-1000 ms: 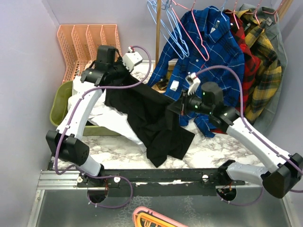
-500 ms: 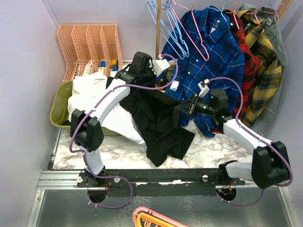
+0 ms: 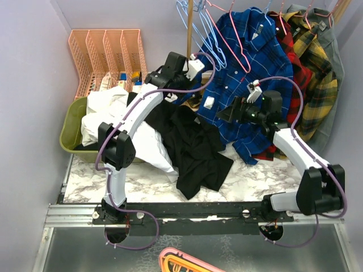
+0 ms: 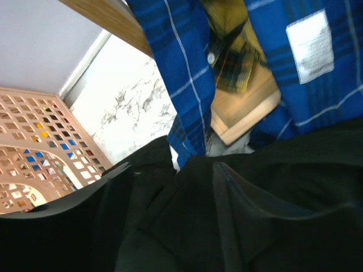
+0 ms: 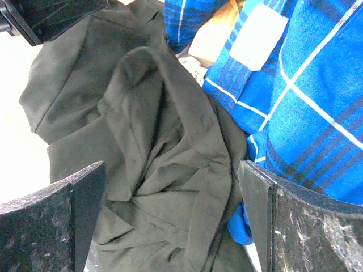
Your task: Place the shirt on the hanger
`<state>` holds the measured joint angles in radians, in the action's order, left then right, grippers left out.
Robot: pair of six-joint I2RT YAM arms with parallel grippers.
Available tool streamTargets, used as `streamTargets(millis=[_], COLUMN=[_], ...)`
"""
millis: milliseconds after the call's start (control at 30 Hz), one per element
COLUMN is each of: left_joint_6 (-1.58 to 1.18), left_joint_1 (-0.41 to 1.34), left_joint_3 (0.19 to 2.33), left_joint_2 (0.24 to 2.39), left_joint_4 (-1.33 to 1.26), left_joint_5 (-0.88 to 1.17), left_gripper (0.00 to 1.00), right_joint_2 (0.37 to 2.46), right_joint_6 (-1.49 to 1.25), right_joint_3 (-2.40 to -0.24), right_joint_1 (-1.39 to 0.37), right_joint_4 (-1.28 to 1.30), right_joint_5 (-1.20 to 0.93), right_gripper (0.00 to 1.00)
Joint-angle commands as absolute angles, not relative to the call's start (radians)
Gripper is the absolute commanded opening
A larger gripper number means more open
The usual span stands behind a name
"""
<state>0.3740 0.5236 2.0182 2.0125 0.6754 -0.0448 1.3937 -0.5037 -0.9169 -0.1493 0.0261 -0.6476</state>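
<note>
The black shirt lies crumpled on the marble table, its upper part reaching toward the back. My left gripper hovers over that upper part. In the left wrist view the left gripper has its dark fingers apart, with black fabric close beneath them. My right gripper hangs wide open above the shirt's right side. The right wrist view has the right gripper spread over folds of the shirt, holding nothing. The pink hanger hangs at the back, against the blue plaid shirt.
A blue plaid shirt and red and yellow plaid shirts hang at the back right. Light blue hangers hang by a wooden post. A pink file rack and a green bin with a white garment stand at the left.
Both grippers have opened and let go of the black shirt, which has slumped onto the table. The left arm swung right and back; the right gripper moved down and toward the plaid shirt.
</note>
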Motion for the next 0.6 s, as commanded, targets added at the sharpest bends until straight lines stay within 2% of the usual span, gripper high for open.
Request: streamTargets(millis=[0, 133, 267, 367, 500, 567], left_joint_6=[0.319, 0.302, 0.303, 0.296, 0.285, 0.286], left_joint_1=[0.523, 0.522, 0.517, 0.500, 0.471, 0.459], left_joint_3=[2.118, 2.089, 2.007, 1.899, 1.757, 1.684], left_joint_2=[1.961, 1.884, 1.790, 1.710, 1.618, 1.574], left_joint_4=[0.801, 0.809, 0.830, 0.817, 0.797, 0.779], left_joint_5=[-0.052, -0.120, -0.090, -0.025, 0.035, 0.071], left_gripper=[0.65, 0.67, 0.77, 0.77, 0.76, 0.76], right_joint_2=[1.266, 1.191, 1.231, 1.275, 1.346, 1.427], right_joint_6=[-0.352, -0.309, -0.197, -0.198, -0.190, -0.180], right_joint_3=[-0.915, -0.848, -0.887, -0.881, -0.864, -0.911], right_joint_1=[-0.151, -0.195, -0.414, -0.450, -0.449, -0.449], right_joint_4=[0.135, 0.101, 0.157, 0.085, -0.097, -0.122], right_joint_5=[-0.549, -0.542, -0.274, -0.176, -0.129, -0.118], right_gripper=[0.99, 0.99, 0.99, 0.93, 0.74, 0.72])
